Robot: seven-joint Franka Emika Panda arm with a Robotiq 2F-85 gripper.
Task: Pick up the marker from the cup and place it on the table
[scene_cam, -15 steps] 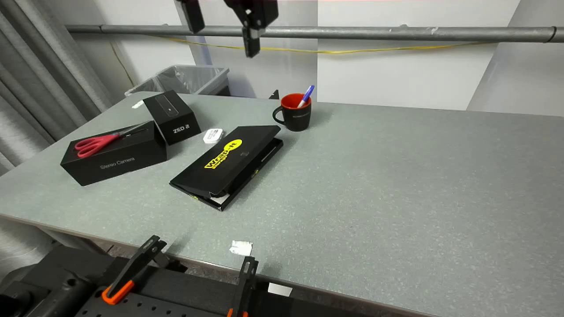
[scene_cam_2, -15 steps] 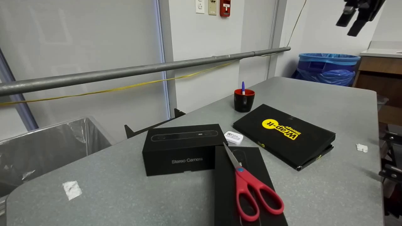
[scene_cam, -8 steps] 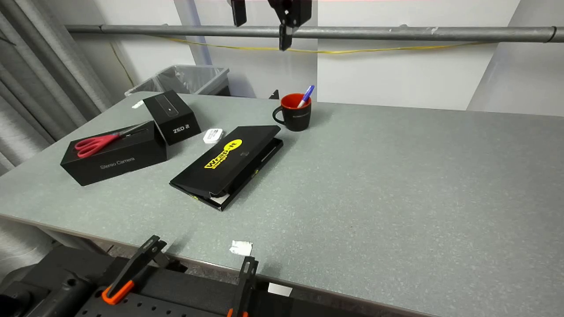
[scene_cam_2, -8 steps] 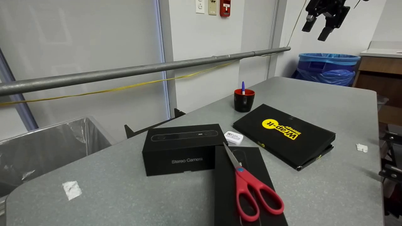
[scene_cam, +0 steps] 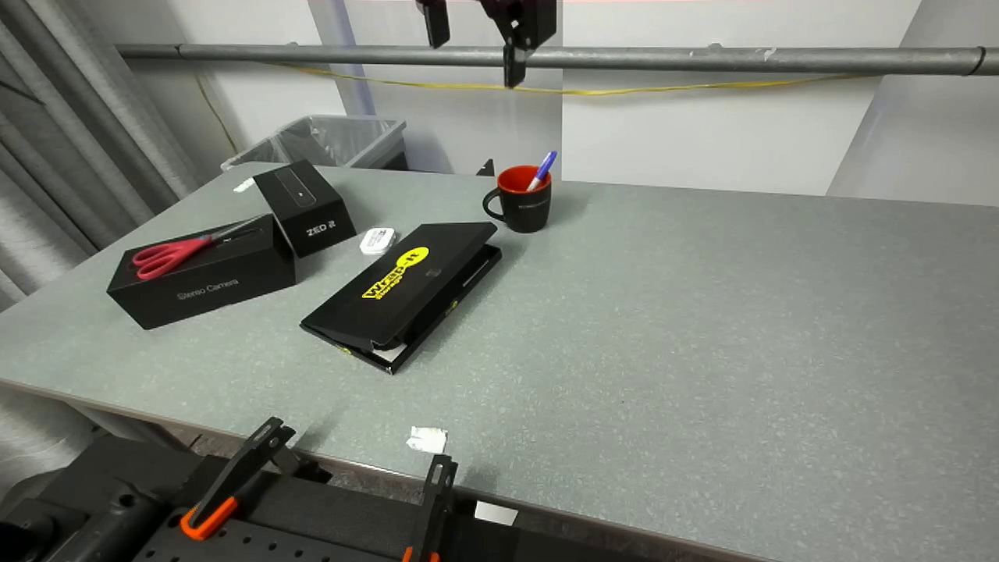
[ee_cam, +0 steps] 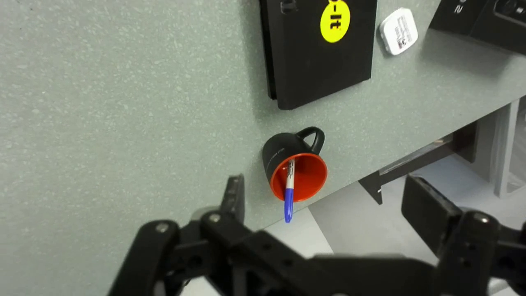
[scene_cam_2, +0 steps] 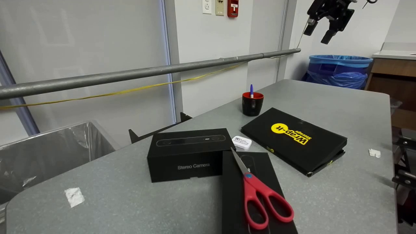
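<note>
The black cup with a red inside stands upright on the grey table, near the back edge. It also shows in the wrist view and in an exterior view. The marker leans in the cup, its blue cap sticking up over the rim. In the wrist view the marker shows its white barrel inside the cup; its lower end is hidden. My gripper is open and empty, high above the table. In the wrist view the gripper's fingers appear on either side of the marker, apart from it.
A black Wrap-It box lies close to the cup. A small white case, black camera boxes and red scissors are beyond it. A grey pipe runs along the wall behind the table. A bin stands past the edge.
My gripper has moved across toward the cup, rightward in an exterior view and leftward in an exterior view, slowing in the last half second. It stays open. The cup and marker have not moved.
</note>
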